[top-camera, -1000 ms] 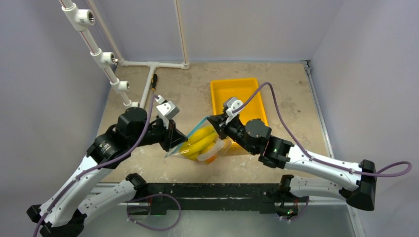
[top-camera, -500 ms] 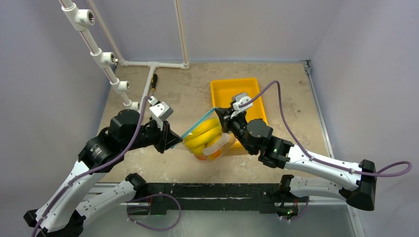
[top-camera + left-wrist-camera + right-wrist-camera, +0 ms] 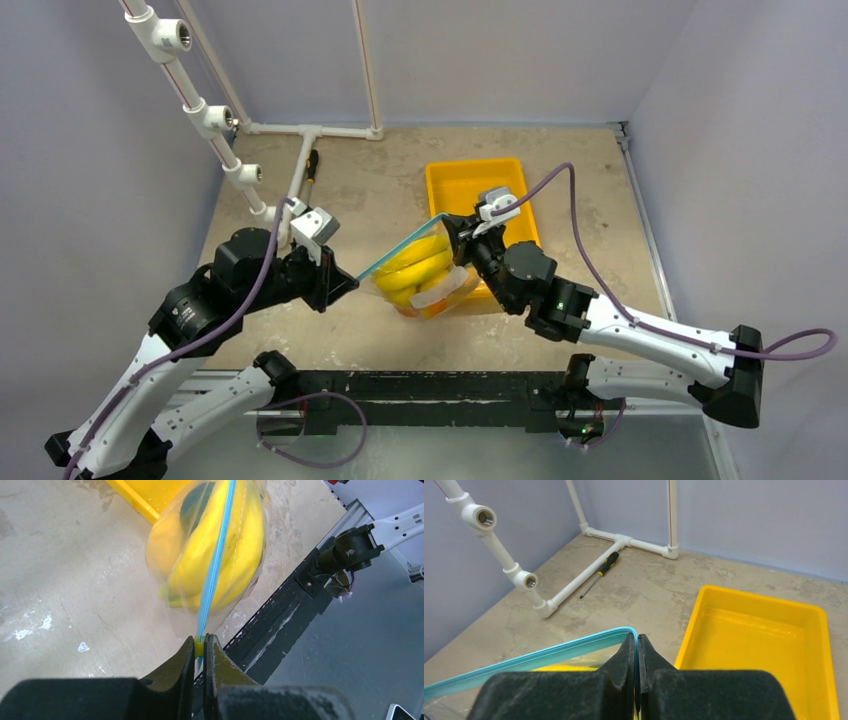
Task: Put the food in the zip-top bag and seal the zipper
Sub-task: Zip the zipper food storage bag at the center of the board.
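The clear zip-top bag (image 3: 432,290) hangs above the table between my two grippers. Yellow bananas (image 3: 415,262) and other pieces of the food fill it, with a dark green piece (image 3: 195,507) among them. Its teal-blue zipper (image 3: 398,252) runs taut from one gripper to the other. My left gripper (image 3: 352,283) is shut on the small yellow slider (image 3: 200,646) at the zipper's (image 3: 215,565) near end. My right gripper (image 3: 447,222) is shut on the bag's far top corner, where the zipper (image 3: 549,655) bends into the right gripper (image 3: 637,639).
A yellow tray (image 3: 452,187) lies on the table behind the bag and shows close under the right wrist as the tray (image 3: 764,645). A white pipe frame (image 3: 300,170) and a screwdriver (image 3: 599,572) sit at the back left. The black frame rail (image 3: 290,610) runs along the near edge.
The left gripper drew back to the left and the right gripper rose toward the tray, so the zipper now stretches straight and the bag hangs fuller beneath it.
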